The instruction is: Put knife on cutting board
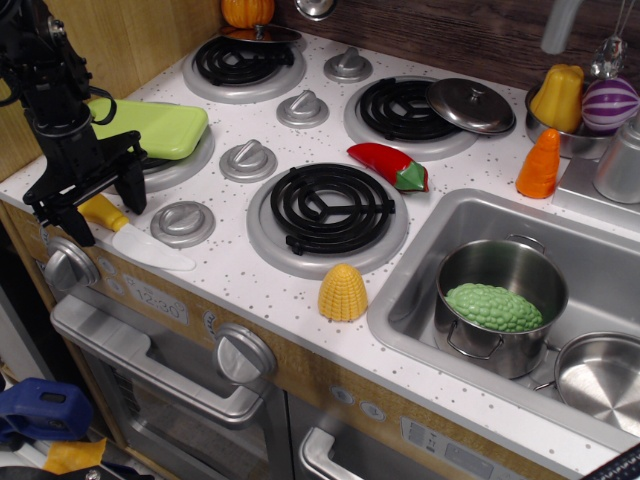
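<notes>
Knife [132, 237]: smooth plastic, stubby yellow handle, broad rounded white blade, lying flat at the bench's front-left edge. Black gripper [86, 208] straddles the handle, fingers apart, partly hiding it; contact cannot be judged. Lime-green cutting board [155, 128], glossy, round-cornered, sits on the left burner, its near-left part hidden behind the arm.
</notes>
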Tool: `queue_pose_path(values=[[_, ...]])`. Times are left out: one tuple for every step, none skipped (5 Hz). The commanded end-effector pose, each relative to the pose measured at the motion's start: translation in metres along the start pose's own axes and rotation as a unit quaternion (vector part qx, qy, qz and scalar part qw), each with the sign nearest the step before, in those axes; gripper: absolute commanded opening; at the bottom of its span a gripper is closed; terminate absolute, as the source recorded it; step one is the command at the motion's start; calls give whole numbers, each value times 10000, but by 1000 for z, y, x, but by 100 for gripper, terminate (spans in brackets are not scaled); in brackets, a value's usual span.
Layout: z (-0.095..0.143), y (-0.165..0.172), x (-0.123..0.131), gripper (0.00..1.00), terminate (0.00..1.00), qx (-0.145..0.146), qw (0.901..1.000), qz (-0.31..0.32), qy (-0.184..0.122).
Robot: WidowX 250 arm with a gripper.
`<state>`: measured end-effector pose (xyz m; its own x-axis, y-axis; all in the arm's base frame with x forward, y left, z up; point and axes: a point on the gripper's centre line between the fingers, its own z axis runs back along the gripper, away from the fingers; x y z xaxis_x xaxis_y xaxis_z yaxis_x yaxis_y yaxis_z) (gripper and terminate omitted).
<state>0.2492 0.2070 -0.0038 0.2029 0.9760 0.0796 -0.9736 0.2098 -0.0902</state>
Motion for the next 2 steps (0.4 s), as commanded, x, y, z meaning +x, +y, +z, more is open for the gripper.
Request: queue_pose_path(values=[[7,-1,9,0,0,-112,9997,96,-188],[16,-4,7,0,0,-42,9995,54,-318]])
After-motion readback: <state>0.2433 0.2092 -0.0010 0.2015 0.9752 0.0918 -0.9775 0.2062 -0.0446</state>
